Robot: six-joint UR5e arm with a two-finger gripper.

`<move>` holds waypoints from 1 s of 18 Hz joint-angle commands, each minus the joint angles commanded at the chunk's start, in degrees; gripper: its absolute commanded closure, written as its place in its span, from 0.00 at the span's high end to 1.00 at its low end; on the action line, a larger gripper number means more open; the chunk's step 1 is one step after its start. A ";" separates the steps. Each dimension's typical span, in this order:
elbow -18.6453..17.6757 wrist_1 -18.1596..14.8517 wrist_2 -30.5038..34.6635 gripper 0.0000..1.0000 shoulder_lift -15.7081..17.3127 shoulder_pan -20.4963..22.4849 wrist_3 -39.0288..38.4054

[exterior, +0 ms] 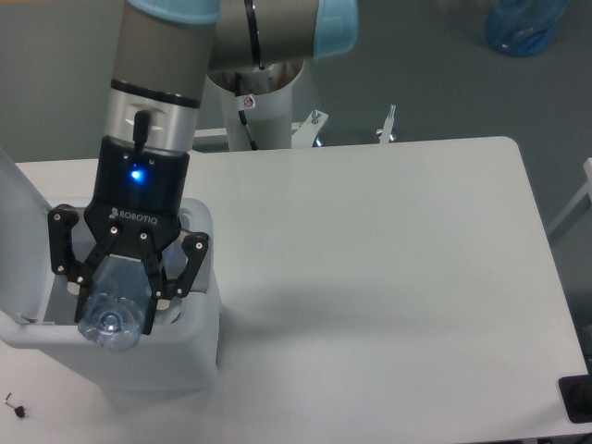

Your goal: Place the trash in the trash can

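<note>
My gripper [118,294] hangs over the open mouth of the white trash can [139,356] at the table's left front. It is shut on a clear plastic bottle [113,305], a piece of the trash, which points down with its end just above the bin's front rim. The black fingers [159,282] clasp the bottle from both sides. The bin's lid [23,231] stands raised at the left. The arm and bottle hide most of the bin's inside, and I cannot see the crumpled paper piece.
The white table [388,277] stretches to the right of the bin. The arm's base column [264,102] stands behind the table's far edge, with two metal clamps [387,125] near it. A blue bag [523,23] lies on the floor at the top right.
</note>
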 joint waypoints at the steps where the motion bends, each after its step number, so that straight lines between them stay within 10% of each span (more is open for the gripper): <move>1: 0.00 0.00 0.09 1.00 0.09 0.00 1.68; 11: -1.93 -0.09 0.61 1.00 0.53 10.53 8.44; 18: -9.31 -0.79 25.63 1.00 3.51 13.36 29.88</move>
